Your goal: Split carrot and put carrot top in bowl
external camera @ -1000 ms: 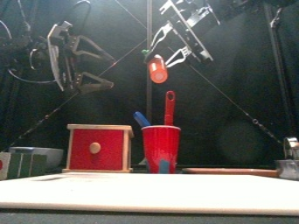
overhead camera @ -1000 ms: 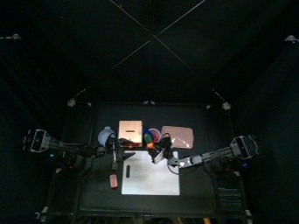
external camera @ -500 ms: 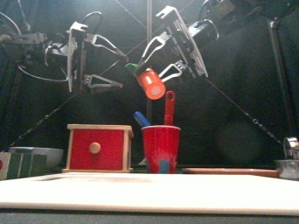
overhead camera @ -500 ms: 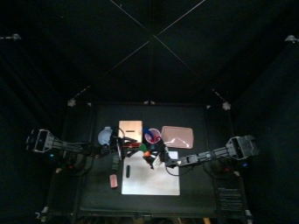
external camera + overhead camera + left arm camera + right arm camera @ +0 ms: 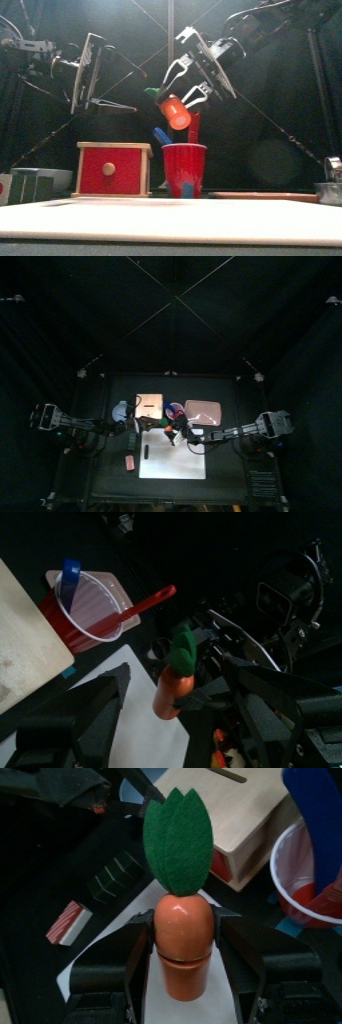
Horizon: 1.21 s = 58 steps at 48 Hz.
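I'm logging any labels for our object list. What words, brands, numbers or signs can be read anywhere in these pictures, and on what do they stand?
None: no readable text in any view.
The carrot, its green carrot top, the red cup, the red wooden box and the white board all show plain surfaces without lettering.

One carrot [image 5: 174, 109] hangs mid-frame, with one green carrot top [image 5: 179, 836]. Below it stands one red cup [image 5: 185, 170] holding one red utensil [image 5: 139, 605]. At lower left sits one red wooden box [image 5: 112, 168]. One white board [image 5: 168, 455] lies on the table.
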Available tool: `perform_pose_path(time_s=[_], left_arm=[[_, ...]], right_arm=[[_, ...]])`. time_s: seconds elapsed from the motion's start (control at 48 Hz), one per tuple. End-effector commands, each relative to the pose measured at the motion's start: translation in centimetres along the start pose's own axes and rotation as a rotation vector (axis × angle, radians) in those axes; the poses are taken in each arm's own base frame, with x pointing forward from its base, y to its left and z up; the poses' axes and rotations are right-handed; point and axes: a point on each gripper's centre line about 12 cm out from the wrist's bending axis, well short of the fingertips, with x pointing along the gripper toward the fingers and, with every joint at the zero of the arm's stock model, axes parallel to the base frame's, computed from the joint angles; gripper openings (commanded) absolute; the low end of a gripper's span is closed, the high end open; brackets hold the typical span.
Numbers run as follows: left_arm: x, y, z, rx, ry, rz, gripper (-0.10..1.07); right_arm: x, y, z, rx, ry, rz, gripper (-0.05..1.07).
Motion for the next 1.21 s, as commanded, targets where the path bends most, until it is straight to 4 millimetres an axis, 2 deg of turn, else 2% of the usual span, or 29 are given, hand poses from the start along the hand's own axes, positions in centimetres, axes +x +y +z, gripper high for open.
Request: perform_pose_path(time_s=[0.0, 0.396, 0.604, 0.854, 1.188], left_arm=[[0.9, -0.6, 0.3, -0.012, -0.01, -0.008, 1.03], [2.8, 0.3, 0.0, -0.074, -0.029, 0.069, 1.01], [3.9, 0.7, -0.4, -0.092, -0.035, 0.096, 0.95], [4.5, 1.2, -0.3, -0.107, -0.046, 0.122, 0.78], [4.4, 1.6, -0.2, -0.119, -0.056, 0.137, 0.47]], right_arm=[[-0.5, 0.8, 1.7, 0.011, -0.028, 0.018, 0.46], [-0.2, 0.4, 1.8, -0.005, 0.001, -0.017, 0.46], [-0.2, 0.4, 1.9, -0.007, -0.001, -0.018, 0.46], [0.0, 0.4, 1.7, -0.004, 0.005, -0.021, 0.46], [-0.1, 0.5, 1.7, -0.002, 0.006, -0.018, 0.48]])
